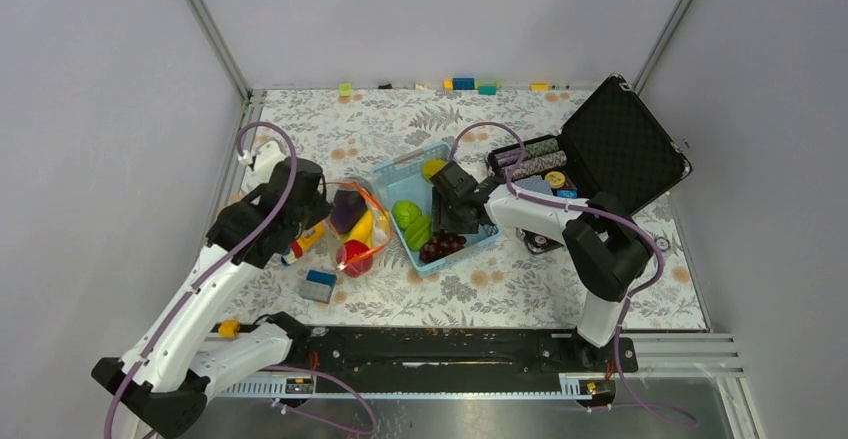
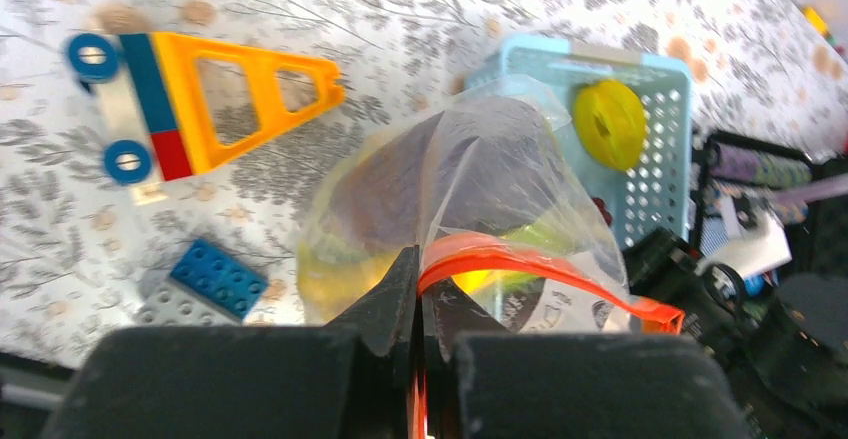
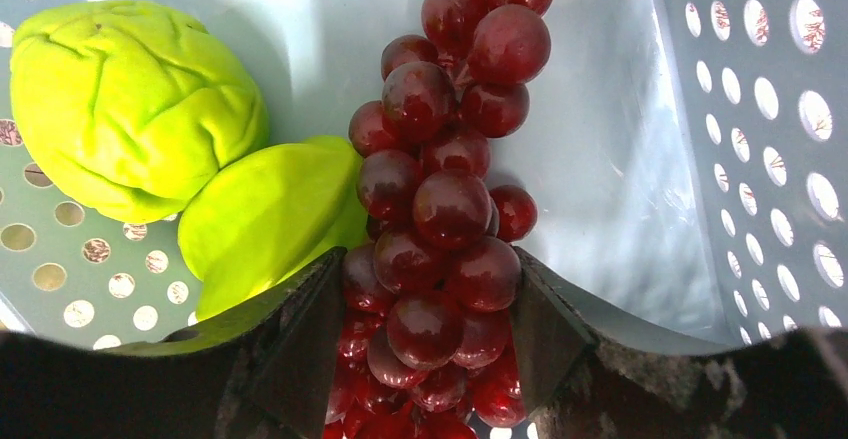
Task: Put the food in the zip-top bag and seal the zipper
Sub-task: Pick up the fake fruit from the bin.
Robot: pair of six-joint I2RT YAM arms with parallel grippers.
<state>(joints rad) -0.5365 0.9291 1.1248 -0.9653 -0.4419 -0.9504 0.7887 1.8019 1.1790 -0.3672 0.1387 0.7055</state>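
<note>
Where the right wrist view looks down into the blue basket (image 3: 760,109), the grapes (image 3: 440,209) are seen between the fingers of the right gripper (image 3: 430,339), which are pressed against both sides of the bunch's lower end. A wrinkled yellow-green fruit (image 3: 130,109) and a green piece (image 3: 270,219) lie touching each other on the basket floor at the upper left of that frame. At the bottom centre of the left wrist view the left gripper (image 2: 420,299) is pinched together on the orange-red zipper (image 2: 520,259) of the clear bag (image 2: 480,169), which sits just beside the basket. A yellow piece (image 2: 608,122) at the basket's far end is shown there but not in the right wrist view. From the top view the bag's contents can be made out: a banana (image 1: 362,227), an apple (image 1: 355,256) and a dark purple piece (image 1: 347,209). An open black case (image 1: 625,144) holding poker chips (image 1: 540,159) is seen at the upper right.
</note>
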